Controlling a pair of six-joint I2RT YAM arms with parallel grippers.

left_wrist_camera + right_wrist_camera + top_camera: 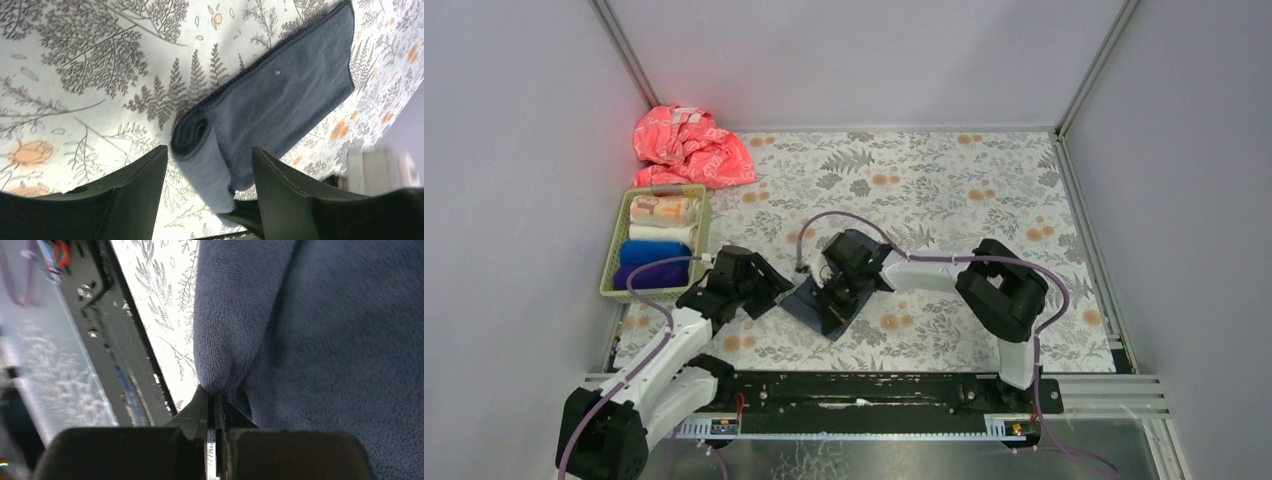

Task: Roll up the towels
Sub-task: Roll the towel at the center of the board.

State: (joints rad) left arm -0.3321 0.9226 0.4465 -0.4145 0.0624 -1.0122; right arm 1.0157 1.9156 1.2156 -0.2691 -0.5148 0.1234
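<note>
Right wrist view: the dark grey-blue towel (325, 340), cut off at right, is being pinched by the closed right gripper (215, 407). Its rolled end is being straddled by the parted left gripper (209, 152), contact unclear.

Grey-and-orange floral-print table cover (944, 190), dark grey-blue fleecy towel (280, 95) flat near the front, one end curled into a roll, green slatted plastic basket (616, 250) at the left edge, crumpled coral-pink patterned cloth (689, 148) in the far-left corner.
</note>
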